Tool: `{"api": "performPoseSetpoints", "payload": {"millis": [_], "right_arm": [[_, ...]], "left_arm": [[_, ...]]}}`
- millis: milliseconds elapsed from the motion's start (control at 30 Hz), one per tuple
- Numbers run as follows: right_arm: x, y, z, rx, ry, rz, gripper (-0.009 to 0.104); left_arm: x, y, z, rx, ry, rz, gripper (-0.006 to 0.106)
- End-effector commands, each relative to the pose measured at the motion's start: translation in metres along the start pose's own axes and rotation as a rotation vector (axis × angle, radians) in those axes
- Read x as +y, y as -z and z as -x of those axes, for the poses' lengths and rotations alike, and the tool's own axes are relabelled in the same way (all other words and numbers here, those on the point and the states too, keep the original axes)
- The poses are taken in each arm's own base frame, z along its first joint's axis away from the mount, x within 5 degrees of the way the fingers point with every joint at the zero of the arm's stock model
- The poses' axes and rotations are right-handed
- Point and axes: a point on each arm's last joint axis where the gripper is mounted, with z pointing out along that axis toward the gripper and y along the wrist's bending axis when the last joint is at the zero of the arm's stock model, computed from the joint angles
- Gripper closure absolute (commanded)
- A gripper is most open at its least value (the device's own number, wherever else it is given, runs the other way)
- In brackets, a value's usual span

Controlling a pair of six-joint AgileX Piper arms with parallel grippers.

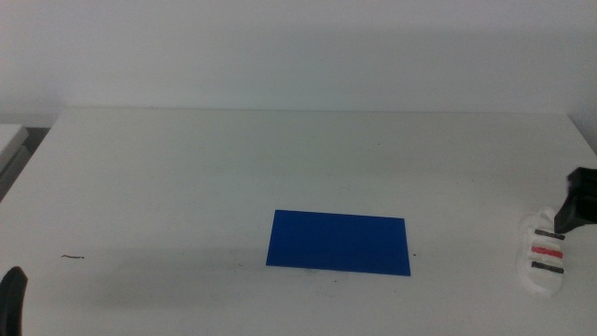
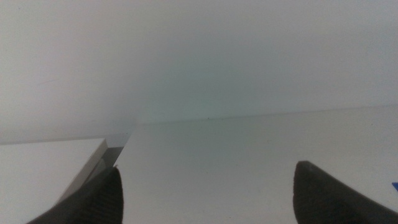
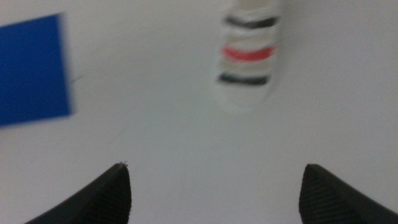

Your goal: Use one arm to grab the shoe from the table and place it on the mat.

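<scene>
Plain, seemingly white wall (image 1: pixel 298 47) behind.

Shoe (image 1: pixel 544 255) right of mat (image 1: pixel 339 243)

You have even, diffuse, bright light with no glare. The white table (image 1: pixel 187 177) reads slightly washed out; only faint soft shadows show. The right wrist view is motion-blurred: the shoe (image 3: pixel 247 59) and the mat (image 3: pixel 31 68) smear at their edges. The left wrist view is soft and low in contrast.
</scene>
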Motion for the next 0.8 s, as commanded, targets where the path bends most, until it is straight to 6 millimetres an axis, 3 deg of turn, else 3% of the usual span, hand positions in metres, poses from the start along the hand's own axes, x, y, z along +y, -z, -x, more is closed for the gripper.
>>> {"api": "performPoseSetpoints", "payload": {"millis": [0,300,600,667,767], "right_arm": [[-0.005,-0.022,0.018,-0.021,-0.039,-0.072,0.003],[-0.009,-0.108,0.055,-0.05,-0.08,-0.118,0.003],[-0.013,-0.15,0.06,-0.013,-0.06,-0.145,0.005],[-0.014,-0.153,0.059,-0.005,-0.06,-0.147,0.012],[-0.011,-0.155,0.057,0.015,-0.053,-0.149,0.043]], "left_arm": [[0.0,0.0,0.001,-0.008,0.005,-0.002,0.007],[0.0,0.0,0.001,-0.008,0.005,-0.002,0.007],[0.0,0.0,0.001,-0.008,0.005,-0.002,0.007],[0.0,0.0,0.001,-0.008,0.005,-0.002,0.007],[0.0,0.0,0.001,-0.008,0.005,-0.002,0.007]]}}
